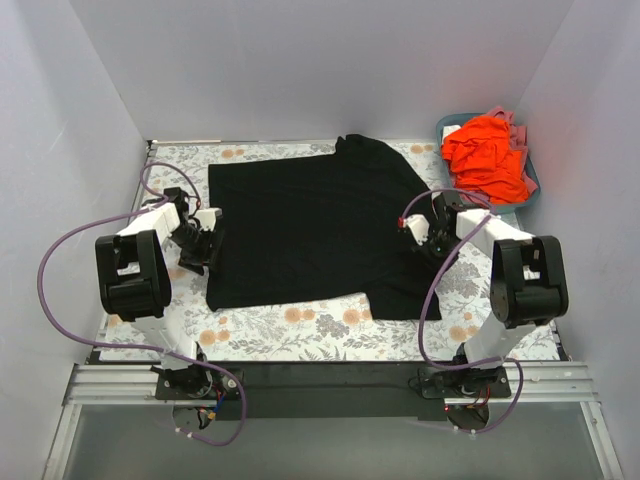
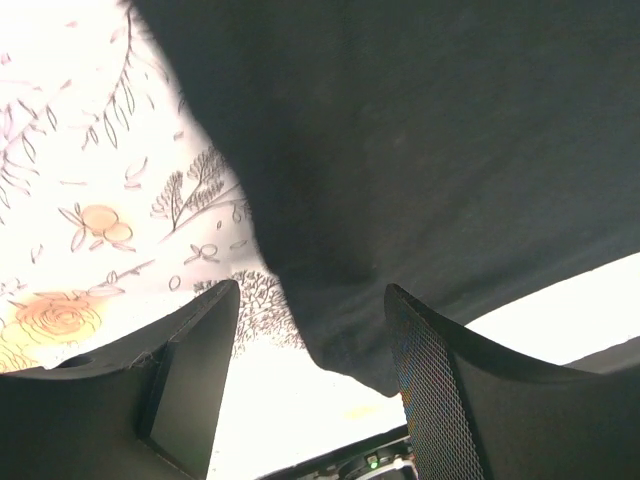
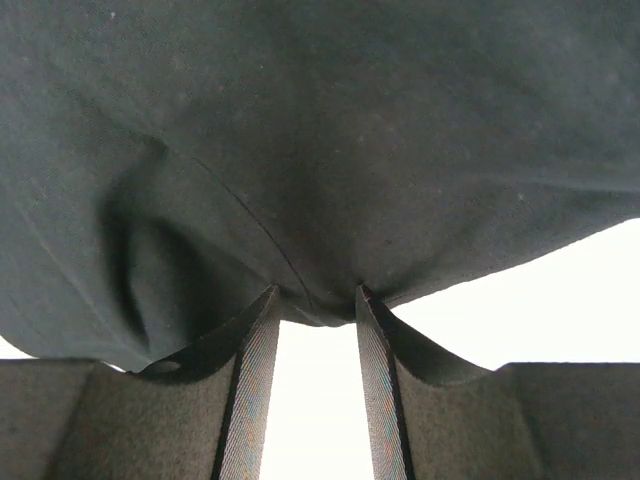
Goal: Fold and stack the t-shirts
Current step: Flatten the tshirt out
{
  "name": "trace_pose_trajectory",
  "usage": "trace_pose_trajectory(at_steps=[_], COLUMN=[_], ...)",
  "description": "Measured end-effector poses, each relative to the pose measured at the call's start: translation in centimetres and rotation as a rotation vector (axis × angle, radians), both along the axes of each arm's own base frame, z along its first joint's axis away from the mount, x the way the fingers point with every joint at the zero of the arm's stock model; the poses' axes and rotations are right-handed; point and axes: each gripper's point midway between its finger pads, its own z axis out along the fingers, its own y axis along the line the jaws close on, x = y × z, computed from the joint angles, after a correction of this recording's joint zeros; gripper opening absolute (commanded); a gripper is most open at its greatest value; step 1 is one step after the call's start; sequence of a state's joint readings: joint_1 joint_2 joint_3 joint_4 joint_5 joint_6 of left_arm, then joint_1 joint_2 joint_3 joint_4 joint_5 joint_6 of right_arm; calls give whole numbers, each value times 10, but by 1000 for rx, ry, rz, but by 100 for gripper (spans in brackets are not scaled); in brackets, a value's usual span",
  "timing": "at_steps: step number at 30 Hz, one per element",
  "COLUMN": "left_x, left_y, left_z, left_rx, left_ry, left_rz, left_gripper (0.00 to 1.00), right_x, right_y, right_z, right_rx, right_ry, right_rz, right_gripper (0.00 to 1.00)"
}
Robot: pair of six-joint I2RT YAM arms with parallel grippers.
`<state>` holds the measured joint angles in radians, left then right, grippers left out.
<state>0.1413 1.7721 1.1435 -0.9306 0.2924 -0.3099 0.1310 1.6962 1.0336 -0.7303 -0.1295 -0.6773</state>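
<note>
Two arms are reaching over the floral-covered bench [image 1: 300, 325], one from each side, and each is carrying one hand. One black t-shirt [image 1: 310, 230] is lying spread across the middle of the bench, mostly flat, with a sleeve pointing toward the far edge.

The left hand [image 1: 203, 243] is sitting at the shirt's left edge. In the left wrist view its two fingers [image 2: 200, 360] are standing apart with a hanging fold of black cloth between them. The right finger is touching the cloth and a gap is showing beside the left one, so this hand is released.

The right hand [image 1: 422, 232] is sitting at the shirt's right edge. Its two fingers [image 3: 250, 390] are drawn close, and the cloth is bunching into their tips with creases running toward them, but it is opening and letting go of the black t-shirt.

One orange-red shirt [image 1: 485, 155] is lying crumpled in the single teal basket [image 1: 447, 123] at the far right corner, with a little pink cloth [image 1: 515, 125] peeking out behind it.
</note>
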Motion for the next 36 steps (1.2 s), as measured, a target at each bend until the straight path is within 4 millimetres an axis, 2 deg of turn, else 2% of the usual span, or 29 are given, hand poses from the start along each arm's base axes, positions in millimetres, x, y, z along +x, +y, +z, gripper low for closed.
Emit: trace_pose_trajectory(at_steps=[5,7,10,14,16,17,20,24,27,31,36], left_x=[-9,-7,7,43,48,46,39,24,18,21,39], left_y=[9,13,16,6,-5,-11,-27,-37,-38,-36,-30], left_z=[-3,-1,11,48,65,71,78,59,40,17,-4], left_rx=[16,17,3,-51,-77,-88,-114,-133,-132,-118,-94], left_ry=[18,7,-33,-167,-226,-239,-257,-198,-136,-79,-24], left_rz=[5,12,18,-20,-57,-77,-120,-140,-133,-112,-71], left_gripper=[59,59,60,62,62,62,62,62,61,60,59], right_x=[-43,-49,-39,0,8,5,-11,-19,-15,-4,22], right_y=[-7,-8,-7,7,16,21,31,33,32,31,32], right_z=[3,10,30,76,89,90,78,50,29,13,2], right_rx=[-8,-10,4,74,106,114,119,99,82,61,34], right_ry=[29,29,-4,-123,-159,-155,-87,20,67,89,79], right_rz=[7,6,0,7,31,48,90,93,79,67,44], right_gripper=[45,46,47,53,56,56,55,55,55,55,57])
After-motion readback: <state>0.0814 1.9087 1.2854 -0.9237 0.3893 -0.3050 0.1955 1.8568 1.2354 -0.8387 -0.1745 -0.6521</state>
